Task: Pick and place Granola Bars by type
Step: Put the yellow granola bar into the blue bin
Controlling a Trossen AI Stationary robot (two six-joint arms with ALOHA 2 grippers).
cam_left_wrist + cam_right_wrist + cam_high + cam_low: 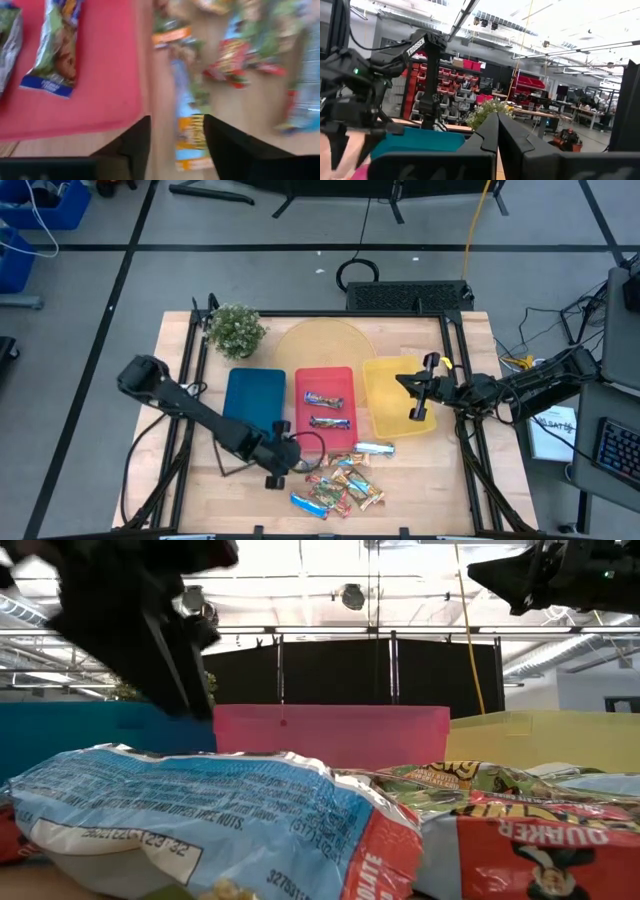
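Several granola bars (338, 485) lie in a loose heap on the wood near the table's near edge, and a silver one (375, 448) lies apart just beyond it. Two bars (325, 410) lie in the red tray (325, 380). My left gripper (274, 477) is open and hovers just left of the heap. In the left wrist view my left gripper (175, 145) has its fingers on either side of an orange-and-blue bar (192, 142) below them. My right gripper (416, 400) is shut and raised over the yellow tray (395, 375).
The blue tray (255, 395) sits left of the red one and holds no bars. A small potted plant (236, 330) stands at the far left corner. A round wooden board (320, 345) lies behind the trays. Bare wood shows along the near left part of the table.
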